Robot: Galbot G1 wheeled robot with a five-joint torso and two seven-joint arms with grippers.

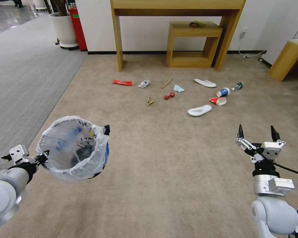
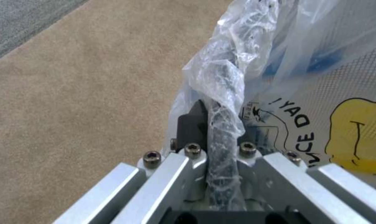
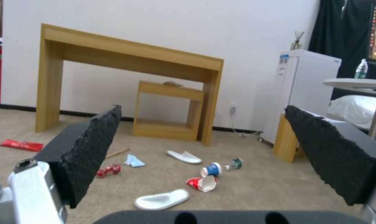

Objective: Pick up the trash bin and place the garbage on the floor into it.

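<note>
My left gripper (image 1: pixel 44 156) is shut on the near rim of the trash bin (image 1: pixel 73 148), holding it above the floor (image 1: pixel 169 158) at the left. In the left wrist view the fingers pinch the bag-covered rim (image 2: pixel 221 124). My right gripper (image 1: pixel 256 131) hangs open and empty at the right, its pads (image 3: pixel 88 149) wide apart. The garbage lies ahead: a red wrapper (image 1: pixel 122 82), a tissue (image 1: pixel 143 84), a stick (image 1: pixel 167 83), a crushed can (image 1: pixel 169 96), two white slippers (image 1: pixel 205 82) (image 1: pixel 199 110), a blue cup (image 1: pixel 223 92), a red cup (image 1: pixel 218 101) and a small bottle (image 1: pixel 237 86).
A tall wooden console table (image 1: pixel 178 6) with a low wooden shelf (image 1: pixel 193 43) under it stands at the wall behind the litter. Grey ribbed carpet (image 1: pixel 23 72) and a white plant pot (image 1: pixel 64 29) lie at the far left. Wooden furniture (image 1: pixel 286 59) stands at the right.
</note>
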